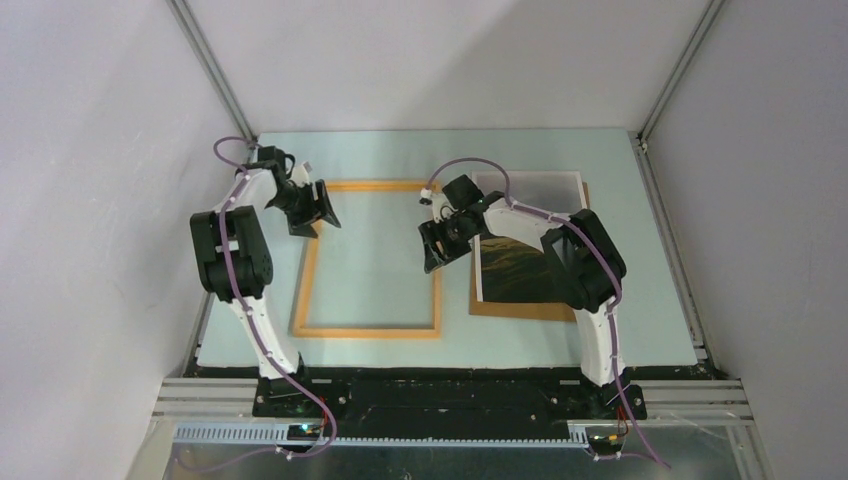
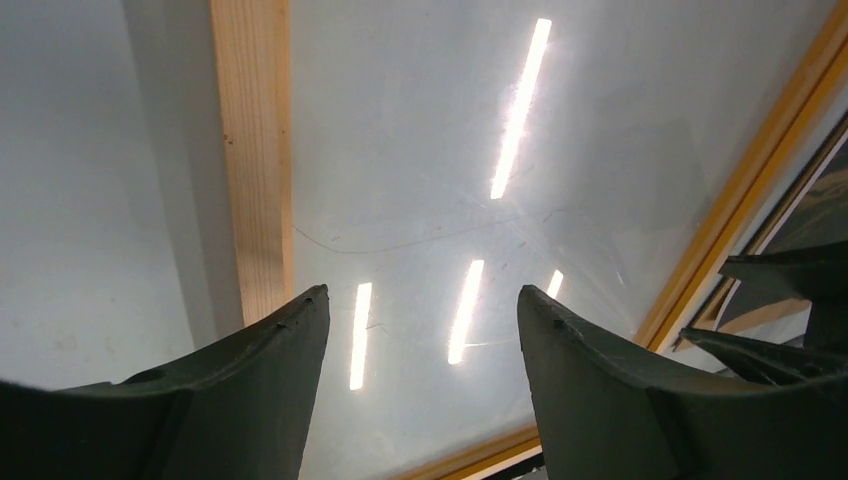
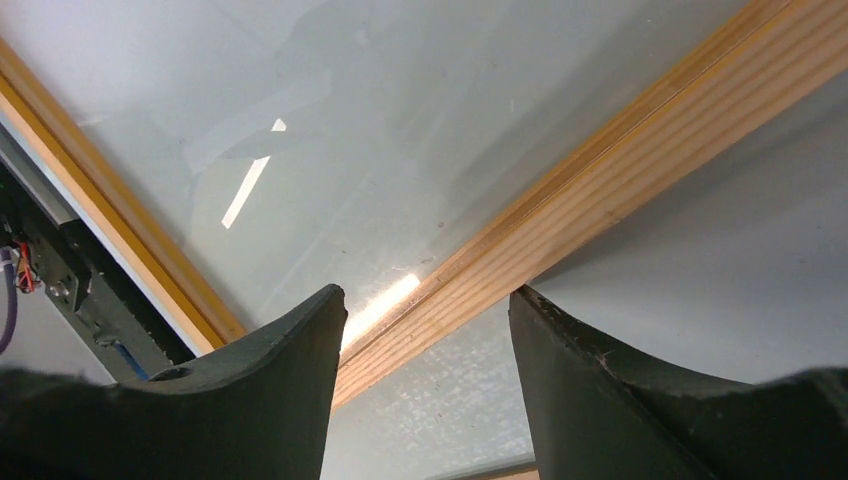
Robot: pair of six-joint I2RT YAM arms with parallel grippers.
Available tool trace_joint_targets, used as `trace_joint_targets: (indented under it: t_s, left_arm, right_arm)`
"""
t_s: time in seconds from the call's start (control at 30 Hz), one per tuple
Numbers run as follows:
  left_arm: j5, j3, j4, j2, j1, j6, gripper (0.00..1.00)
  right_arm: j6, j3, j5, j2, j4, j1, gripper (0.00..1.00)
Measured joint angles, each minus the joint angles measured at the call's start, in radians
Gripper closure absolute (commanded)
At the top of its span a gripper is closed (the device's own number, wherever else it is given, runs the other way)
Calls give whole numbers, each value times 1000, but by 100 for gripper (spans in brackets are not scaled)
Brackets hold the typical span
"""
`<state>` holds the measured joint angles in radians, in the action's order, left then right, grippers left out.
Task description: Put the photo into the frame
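So, photo (image 1: 512, 268) lies face up right of centre, on a brown board (image 1: 520, 310). Looks thin, floppy and slick, so I'd pinch an edge. Frame (image 1: 368, 331) sits just left of it; probably stiff, with a fragile pane. Left gripper (image 2: 422, 300) and right gripper (image 3: 425, 295) hover over its rails, the left wide open, the right partly open, both empty.

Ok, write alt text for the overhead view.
Two arms reach over a table, the left gripper above the left rail of the wooden frame, the right gripper above its right rail. The dark photo lies on a brown backing board right of the frame.
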<state>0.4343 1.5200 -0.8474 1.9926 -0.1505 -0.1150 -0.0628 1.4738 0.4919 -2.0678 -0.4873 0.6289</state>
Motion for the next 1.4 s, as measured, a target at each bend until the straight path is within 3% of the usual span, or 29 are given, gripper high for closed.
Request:
trace_joint_targets:
  t_s: [0.43,0.63,0.9,1.1,1.4]
  left_arm:
    - [-6,21,0,-27,-18,-12,20]
    - [68,21,0,-133,3,-5,16]
    - [126,25,0,-240,200,43,2]
    - [125,109,-8,-237,373,63,0]
    - [88,421,8,-13,551,19,2]
  right_arm:
    - [-11,43,-10,-7,-34,-17,26]
    - [16,20,-66,112,-62,-102,25]
    - [66,-80,-92,349,-84,-277,21]
    - [76,-209,-72,450,-84,-488,14]
    - [101,-294,-53,525,-82,-719,13]
